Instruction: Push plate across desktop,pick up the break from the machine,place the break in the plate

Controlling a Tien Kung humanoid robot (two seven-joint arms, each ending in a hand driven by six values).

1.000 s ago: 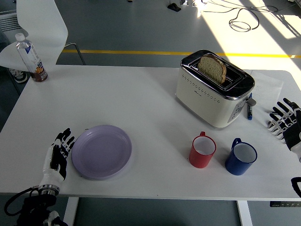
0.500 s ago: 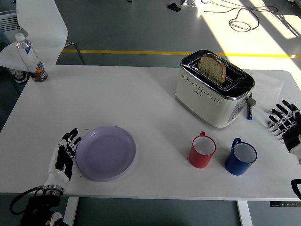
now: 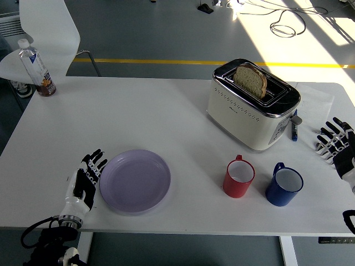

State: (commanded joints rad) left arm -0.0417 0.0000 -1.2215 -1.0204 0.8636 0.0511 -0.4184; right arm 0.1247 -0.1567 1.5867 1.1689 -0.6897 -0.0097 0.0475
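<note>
Head view: left robot hand (image 3: 86, 180) near the desk's (image 3: 138, 111) front-left corner, fingers extended and apart, clamped on nothing, fingertips touching the left rim of the lavender plate (image 3: 135, 180). Plate flat near the front edge, left of centre, well apart from the toaster (image 3: 249, 108). Toaster toward the back-right, slice of bread (image 3: 250, 80) upright in the slot, top half sticking out, untouched. Right robot hand (image 3: 337, 145) at the right edge, beside the toaster but not touching, fingers spread, empty. Red mug (image 3: 239, 177) and blue mug (image 3: 284, 185) side by side near the front edge, between plate and right edge. Blue marker (image 3: 294, 127) just beside the toaster's right end. Water bottle (image 3: 36, 66) at the back-left corner. No person at the far side. Progress judged: push step under way, contact made on the plate's left side, plate likely not at its final spot since a clear gap to the toaster remains; red mug in the path if pushed much further right. Left to do: finish the push, lift the bread out of the toaster, set it in the plate. Only one view given.
</note>
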